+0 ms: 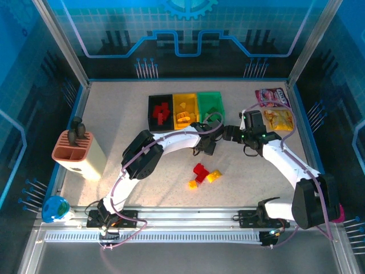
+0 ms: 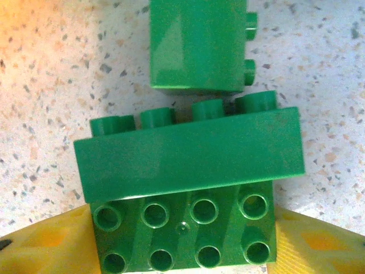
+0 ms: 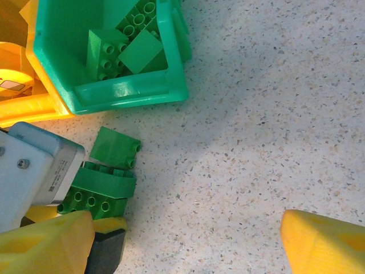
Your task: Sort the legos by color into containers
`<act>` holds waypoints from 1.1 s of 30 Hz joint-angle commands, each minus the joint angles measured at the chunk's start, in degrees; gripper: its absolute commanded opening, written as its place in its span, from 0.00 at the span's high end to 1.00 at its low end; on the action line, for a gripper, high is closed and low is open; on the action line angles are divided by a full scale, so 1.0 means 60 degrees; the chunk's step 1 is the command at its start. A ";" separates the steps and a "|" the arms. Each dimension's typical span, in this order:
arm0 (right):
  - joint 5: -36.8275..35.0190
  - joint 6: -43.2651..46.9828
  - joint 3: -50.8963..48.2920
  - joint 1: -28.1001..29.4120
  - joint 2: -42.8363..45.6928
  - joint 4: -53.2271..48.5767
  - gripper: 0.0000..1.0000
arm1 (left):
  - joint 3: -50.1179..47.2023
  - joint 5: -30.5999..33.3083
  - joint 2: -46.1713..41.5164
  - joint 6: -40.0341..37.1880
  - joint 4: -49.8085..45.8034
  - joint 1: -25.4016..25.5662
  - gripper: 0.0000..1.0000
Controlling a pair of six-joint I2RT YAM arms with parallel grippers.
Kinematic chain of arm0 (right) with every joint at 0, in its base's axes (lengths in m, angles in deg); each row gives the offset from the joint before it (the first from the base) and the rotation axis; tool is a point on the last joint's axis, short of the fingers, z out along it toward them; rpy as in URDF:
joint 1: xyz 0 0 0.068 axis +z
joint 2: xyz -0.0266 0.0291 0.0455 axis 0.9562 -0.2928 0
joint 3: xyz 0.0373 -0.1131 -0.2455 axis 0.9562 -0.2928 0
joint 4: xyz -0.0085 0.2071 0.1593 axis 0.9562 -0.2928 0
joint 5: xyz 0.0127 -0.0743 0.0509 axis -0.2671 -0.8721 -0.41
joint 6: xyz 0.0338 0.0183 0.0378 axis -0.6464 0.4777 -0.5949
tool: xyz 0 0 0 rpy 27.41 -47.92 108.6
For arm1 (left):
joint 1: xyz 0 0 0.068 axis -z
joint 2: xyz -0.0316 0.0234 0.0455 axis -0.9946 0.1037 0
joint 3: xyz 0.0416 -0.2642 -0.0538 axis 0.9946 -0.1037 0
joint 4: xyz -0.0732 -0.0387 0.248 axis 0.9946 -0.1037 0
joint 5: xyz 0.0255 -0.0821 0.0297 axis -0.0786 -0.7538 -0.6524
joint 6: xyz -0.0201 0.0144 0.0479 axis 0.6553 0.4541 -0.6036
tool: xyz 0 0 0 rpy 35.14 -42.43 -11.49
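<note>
Likely light, stiff, slick: left gripper (image 2: 182, 248) clamps the green lego (image 2: 188, 165) by flat sides; right gripper (image 3: 185, 242) gapes.

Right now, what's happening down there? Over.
Left hand shut on big green studded plastic brick. Right hand open. Small green plastic brick alongside.
</note>
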 commanded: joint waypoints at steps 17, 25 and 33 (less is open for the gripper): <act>-0.0414 -0.0869 -0.1211 -0.0151 0.1090 0.0313 0.15 | 0.0678 0.0220 -0.1982 -0.0995 -0.0048 -0.0532 0.50; -0.0414 -0.1122 -0.2093 -0.0144 0.2301 0.0283 0.15 | 0.2873 -0.0615 -0.0378 -0.1443 0.0406 -0.1208 0.49; -0.0323 -0.1156 -0.2385 -0.0143 0.2877 0.0181 0.16 | 0.5458 -0.1112 0.1292 -0.1768 0.0118 -0.1648 0.46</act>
